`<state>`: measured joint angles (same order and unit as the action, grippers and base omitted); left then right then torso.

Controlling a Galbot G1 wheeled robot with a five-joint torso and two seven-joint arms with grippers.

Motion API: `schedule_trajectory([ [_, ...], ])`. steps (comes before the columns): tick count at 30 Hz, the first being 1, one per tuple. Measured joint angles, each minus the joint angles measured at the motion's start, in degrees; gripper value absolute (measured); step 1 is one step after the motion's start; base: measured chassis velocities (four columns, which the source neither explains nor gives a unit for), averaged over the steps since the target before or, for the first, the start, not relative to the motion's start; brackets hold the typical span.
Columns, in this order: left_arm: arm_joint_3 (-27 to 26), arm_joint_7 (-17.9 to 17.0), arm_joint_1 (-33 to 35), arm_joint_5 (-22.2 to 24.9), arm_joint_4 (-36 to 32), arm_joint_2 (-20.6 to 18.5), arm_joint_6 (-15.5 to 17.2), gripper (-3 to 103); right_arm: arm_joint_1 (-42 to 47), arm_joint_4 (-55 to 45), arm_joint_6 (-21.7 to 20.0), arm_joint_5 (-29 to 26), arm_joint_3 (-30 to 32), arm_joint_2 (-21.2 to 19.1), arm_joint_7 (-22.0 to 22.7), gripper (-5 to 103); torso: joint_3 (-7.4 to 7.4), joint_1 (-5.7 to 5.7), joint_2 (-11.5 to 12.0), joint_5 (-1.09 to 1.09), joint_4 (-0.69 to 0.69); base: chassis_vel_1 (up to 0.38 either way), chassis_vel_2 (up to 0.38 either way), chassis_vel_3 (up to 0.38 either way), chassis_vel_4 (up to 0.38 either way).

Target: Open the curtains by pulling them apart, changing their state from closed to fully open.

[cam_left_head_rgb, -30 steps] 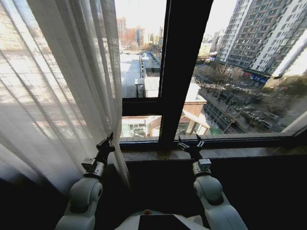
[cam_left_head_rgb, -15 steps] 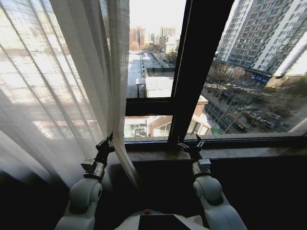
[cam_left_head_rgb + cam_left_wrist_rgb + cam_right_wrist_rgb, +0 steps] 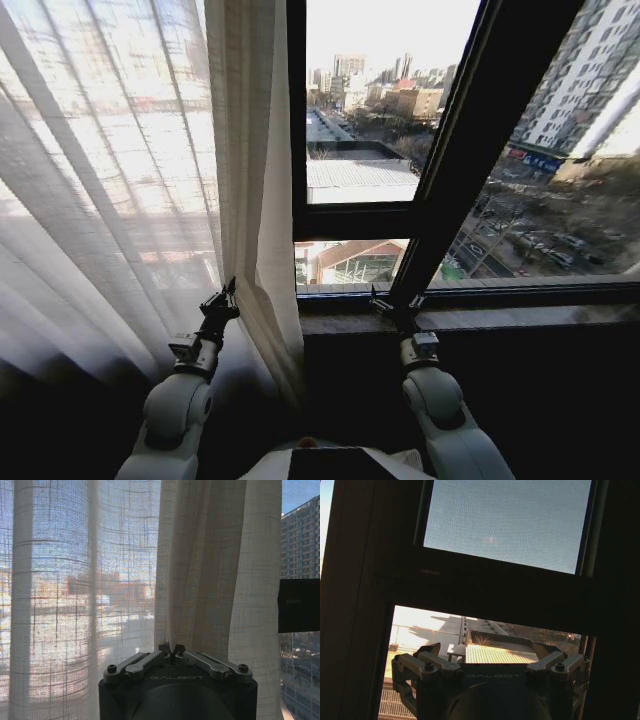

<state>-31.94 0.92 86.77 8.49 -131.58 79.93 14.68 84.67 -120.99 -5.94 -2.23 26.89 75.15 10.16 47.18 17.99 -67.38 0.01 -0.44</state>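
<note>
The curtains (image 3: 120,180) hang as sheer cream pleated fabric over the left part of the window, their bunched edge falling just right of my left gripper (image 3: 222,300). In the left wrist view the left gripper (image 3: 171,649) is shut, its fingertips meeting on a fold of the curtains (image 3: 200,570). My right gripper (image 3: 392,300) is held up at the window sill, apart from the fabric. The right wrist view has the right gripper (image 3: 490,651) open with nothing between its fingers, facing the bare glass.
A dark window frame (image 3: 460,150) with a slanting upright and a crossbar (image 3: 360,220) divides the glass. A stone sill (image 3: 520,318) runs along below it, above a dark wall (image 3: 540,400). City buildings and streets lie outside.
The whole head view has shifted, so the camera has moved: window frame and curtain edge now sit further right in it. Both grippers keep their places in the picture.
</note>
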Motion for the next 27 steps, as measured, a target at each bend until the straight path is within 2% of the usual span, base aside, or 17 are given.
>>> schedule_trajectory([
  [9, -0.2, -0.1, 0.4, -0.1, -0.4, 0.5, -0.1, 0, 0.1, -0.2, 0.2, 0.0, -0.1, -0.1, -0.1, 100, -0.01, 0.0, 0.0, -0.02, 0.01, 0.25, 0.255, -0.264, -0.269],
  [13, -0.3, -0.2, 0.6, -0.1, -0.5, 0.7, -0.1, 0, 0.1, -0.2, 0.2, 0.2, -0.3, 0.0, -0.2, 100, 0.0, 0.01, 0.0, -0.03, 0.02, 0.041, 0.018, -0.029, -0.022],
  [16, -0.2, -0.1, 0.8, -0.2, -0.6, 0.8, -0.1, 0, 0.3, -0.2, 0.2, 1.1, -0.3, 0.1, -0.3, 100, 0.0, 0.0, 0.0, 0.06, -0.02, -0.012, -0.009, 0.01, 0.019],
  [27, -0.3, -0.1, 0.7, -0.2, -0.7, 0.9, -0.1, 0, 0.4, -0.2, 0.2, 1.3, -0.3, 0.0, -0.4, 100, 0.0, 0.0, 0.0, -0.02, 0.01, 0.011, 0.005, 0.002, 0.0],
])
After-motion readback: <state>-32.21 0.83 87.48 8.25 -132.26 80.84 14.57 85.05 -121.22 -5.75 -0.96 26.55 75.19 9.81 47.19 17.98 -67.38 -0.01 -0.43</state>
